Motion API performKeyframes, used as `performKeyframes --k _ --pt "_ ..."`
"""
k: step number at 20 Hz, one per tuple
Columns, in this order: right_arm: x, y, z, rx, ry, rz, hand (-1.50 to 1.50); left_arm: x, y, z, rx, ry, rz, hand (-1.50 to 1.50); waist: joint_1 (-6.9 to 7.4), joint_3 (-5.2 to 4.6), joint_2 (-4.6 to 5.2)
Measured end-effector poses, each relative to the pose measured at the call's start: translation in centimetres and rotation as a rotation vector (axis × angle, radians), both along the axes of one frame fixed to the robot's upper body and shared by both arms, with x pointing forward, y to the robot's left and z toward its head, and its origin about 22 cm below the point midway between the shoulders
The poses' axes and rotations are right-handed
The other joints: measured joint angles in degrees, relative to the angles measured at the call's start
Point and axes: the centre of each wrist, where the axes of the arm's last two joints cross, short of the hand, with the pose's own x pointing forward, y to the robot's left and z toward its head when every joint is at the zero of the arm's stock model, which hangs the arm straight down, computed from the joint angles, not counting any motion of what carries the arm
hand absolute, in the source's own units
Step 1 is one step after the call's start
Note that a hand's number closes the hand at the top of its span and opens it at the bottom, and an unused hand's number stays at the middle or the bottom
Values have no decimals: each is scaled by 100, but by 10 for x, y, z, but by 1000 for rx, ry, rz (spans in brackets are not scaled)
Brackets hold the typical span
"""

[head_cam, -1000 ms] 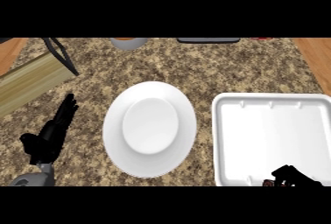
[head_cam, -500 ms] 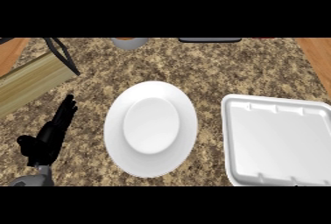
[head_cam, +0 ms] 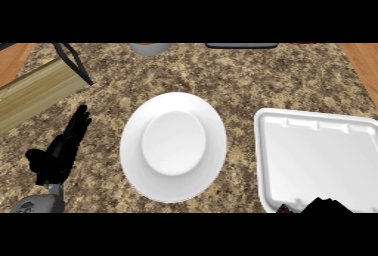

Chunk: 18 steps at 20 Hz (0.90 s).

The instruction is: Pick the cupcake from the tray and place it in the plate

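Plate [head_cam: 174, 145] left of tray [head_cam: 317, 160]

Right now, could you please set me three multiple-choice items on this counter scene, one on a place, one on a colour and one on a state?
1. Where does the plate lie relative to the tray?
A. to its left
B. to its right
C. on top of it

2. What colour is the tray?
A. red
B. white
C. green

3. How is the left hand?
A. curled round the plate
B. open, fingers straight
C. pressing the tray

Answers: 1 A, the tray sits at the view's right; 2 B, it is white like the plate; 3 B, it rests left of the plate, touching nothing.
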Motion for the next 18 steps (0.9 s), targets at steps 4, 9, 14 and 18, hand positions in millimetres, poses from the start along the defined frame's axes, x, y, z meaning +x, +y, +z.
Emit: performKeyframes --k 4,9,14,18 --pt "14 28 22 -6 -27 11 150 0 3 -3 0 2 -8 0 29 -2 6" --pt "45 63 26 -11 -2 63 150 4 -1 2 -4 -6 -17 0 71 1 16" --pt "79 99 21 16 27 108 150 3 -2 2 -3 -2 -19 0 92 3 18" --pt "102 128 14 27 41 140 150 1 -2 -1 5 -6 -16 0 93 4 17"
